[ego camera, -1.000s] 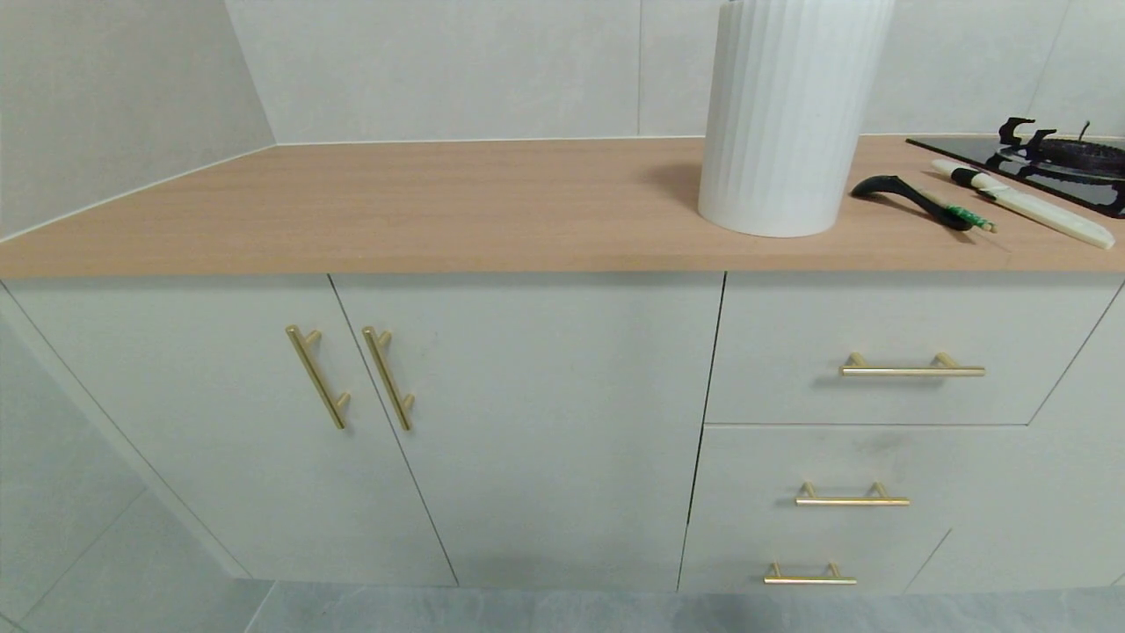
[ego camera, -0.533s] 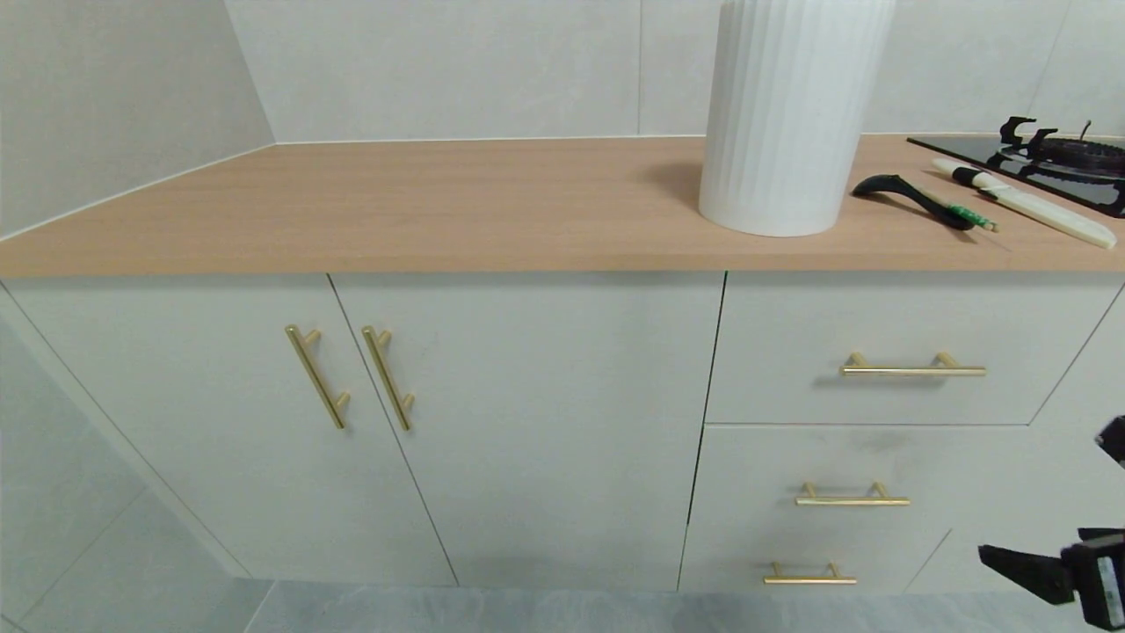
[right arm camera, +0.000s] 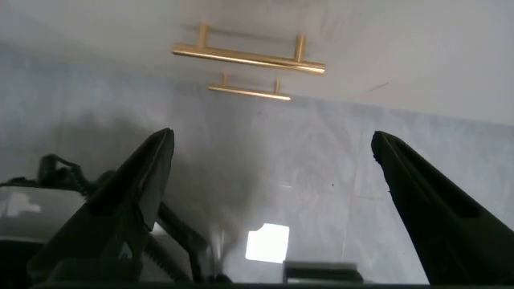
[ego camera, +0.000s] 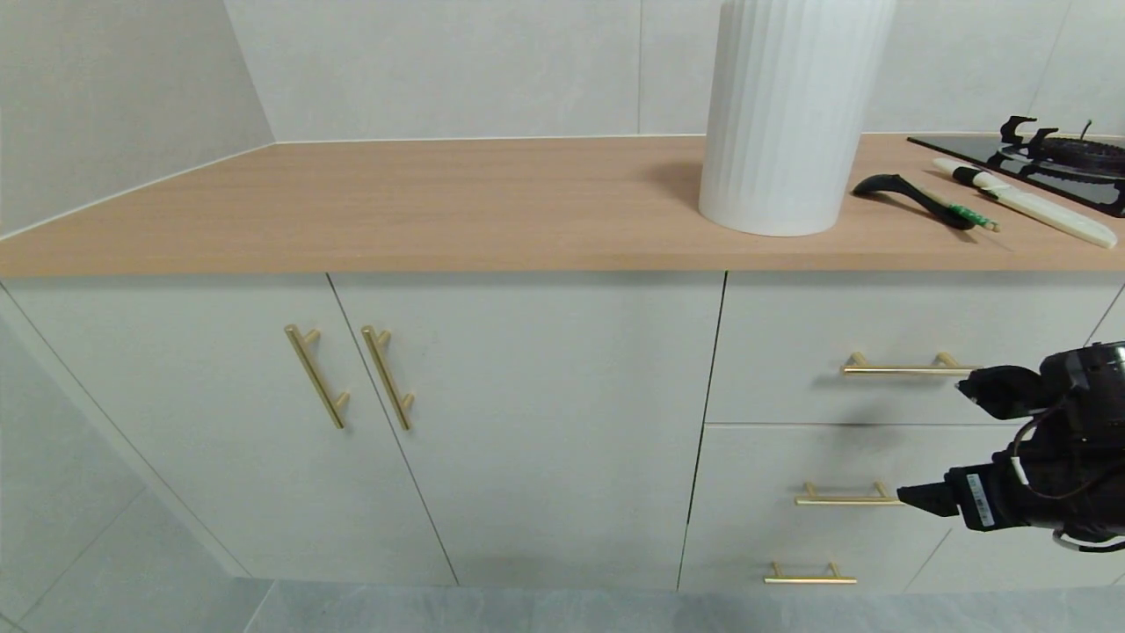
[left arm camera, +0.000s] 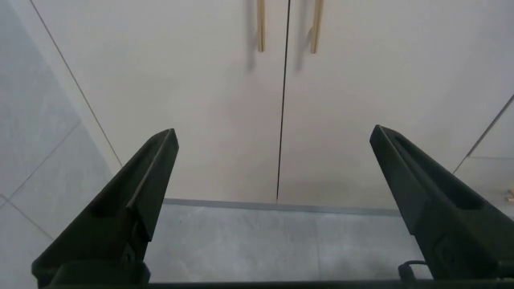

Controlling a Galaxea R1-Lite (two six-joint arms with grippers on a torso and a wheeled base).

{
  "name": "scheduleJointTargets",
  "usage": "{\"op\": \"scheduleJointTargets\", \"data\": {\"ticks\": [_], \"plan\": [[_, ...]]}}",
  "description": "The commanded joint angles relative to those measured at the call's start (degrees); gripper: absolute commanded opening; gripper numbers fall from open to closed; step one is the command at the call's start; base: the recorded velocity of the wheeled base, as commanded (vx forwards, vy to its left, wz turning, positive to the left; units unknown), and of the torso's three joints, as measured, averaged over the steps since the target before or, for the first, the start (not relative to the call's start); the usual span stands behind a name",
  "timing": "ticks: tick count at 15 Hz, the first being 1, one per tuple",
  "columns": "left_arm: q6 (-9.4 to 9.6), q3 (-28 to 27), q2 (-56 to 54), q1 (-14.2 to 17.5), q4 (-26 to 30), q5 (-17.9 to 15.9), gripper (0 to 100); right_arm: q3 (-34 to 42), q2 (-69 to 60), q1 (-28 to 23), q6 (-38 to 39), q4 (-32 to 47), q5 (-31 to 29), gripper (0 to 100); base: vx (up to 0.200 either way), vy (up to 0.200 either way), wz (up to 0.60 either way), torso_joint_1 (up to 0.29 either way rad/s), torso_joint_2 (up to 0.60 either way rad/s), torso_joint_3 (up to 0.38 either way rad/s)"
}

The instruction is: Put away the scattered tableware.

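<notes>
Scattered tableware lies on the wooden counter [ego camera: 439, 202] at the right: a black spoon [ego camera: 914, 198], a thin green-banded stick [ego camera: 965, 213] and a cream knife [ego camera: 1028, 204]. Just left of them stands a tall white ribbed holder [ego camera: 787, 114]. Below the counter, my right gripper [ego camera: 954, 444] hangs open in front of the drawers, between the top handle [ego camera: 912, 369] and the middle handle [ego camera: 851, 499]. Nothing is between its fingers [right arm camera: 128, 201]. My left gripper [left arm camera: 273, 140] is open too, low, facing the cupboard doors [left arm camera: 281, 104].
A black stove [ego camera: 1055, 158] sits at the counter's far right. Two cupboard doors with gold handles [ego camera: 352, 378] are at the left, and a third drawer handle [ego camera: 809, 578] is near the grey floor [left arm camera: 265, 241]. The counter's left half is bare.
My right gripper has moved in toward the drawers and down, to the level of the drawer handles. The tableware has not moved.
</notes>
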Motion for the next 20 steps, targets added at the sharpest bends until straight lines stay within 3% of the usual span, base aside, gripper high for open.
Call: {"op": "scheduleJointTargets", "data": {"ticks": [1,9,17,20], "plan": [[-0.11,0.0,0.1,0.0,0.0,0.0,100,1.1,8.3,0.4,0.0,-3.9,-2.1,100,0.000,0.000,0.00,0.000,0.00,0.000],[-0.02,0.0,0.1,0.0,0.0,0.0,100,3.1,23.0,0.4,3.6,-24.3,-7.7,100,0.000,0.000,0.00,0.000,0.00,0.000],[-0.11,0.0,0.1,0.0,0.0,0.0,100,4.1,31.8,1.2,6.0,-40.0,-10.8,100,0.000,0.000,0.00,0.000,0.00,0.000],[-0.11,0.0,0.1,0.0,0.0,0.0,100,4.3,33.8,1.3,5.9,-42.5,-11.0,100,0.000,0.000,0.00,0.000,0.00,0.000]]}}
